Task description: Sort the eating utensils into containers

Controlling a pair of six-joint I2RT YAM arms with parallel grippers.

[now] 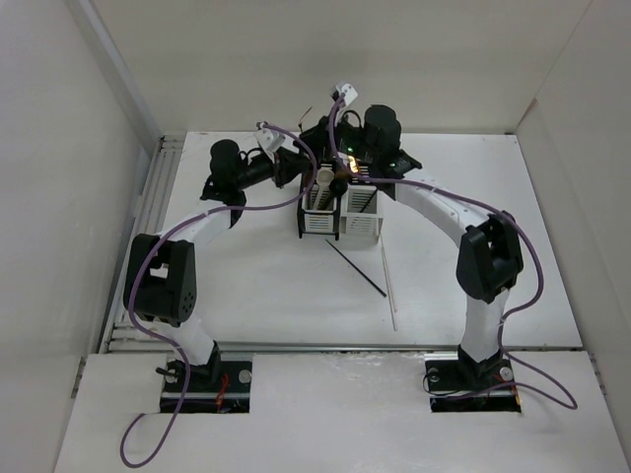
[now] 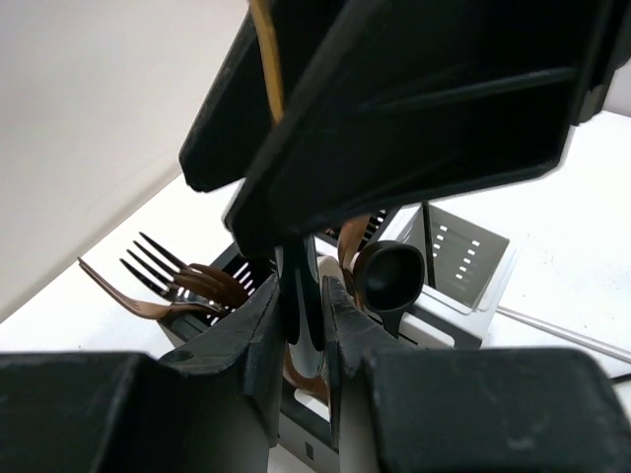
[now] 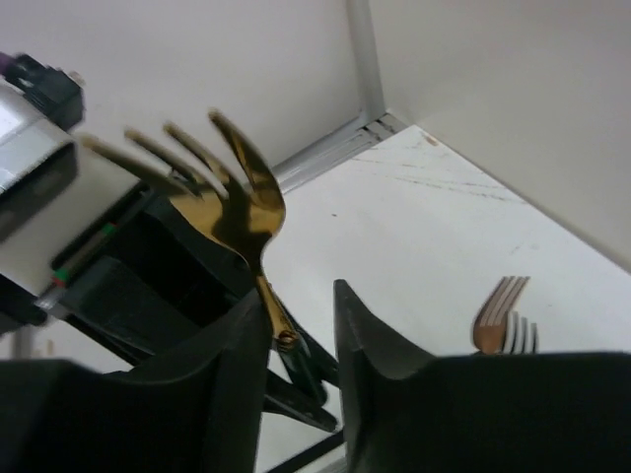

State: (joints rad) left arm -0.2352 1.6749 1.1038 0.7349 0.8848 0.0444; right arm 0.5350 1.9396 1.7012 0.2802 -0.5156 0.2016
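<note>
Above the containers: both tools, crowded close. Between the half-parted jaws of the right tool, a gold fork, tines up, stem against one finger only; no sure grip. Pinched in the nearly closed left tool, a slim dark handle. Risks: fork slipping out and landing beside the containers; tools knocking together at such closeness. Back toward the arm bases, on the bench, a black chopstick and a white chopstick, unsorted.

Bright, even overhead light, soft shadows; blurred gold fork close up.
</note>
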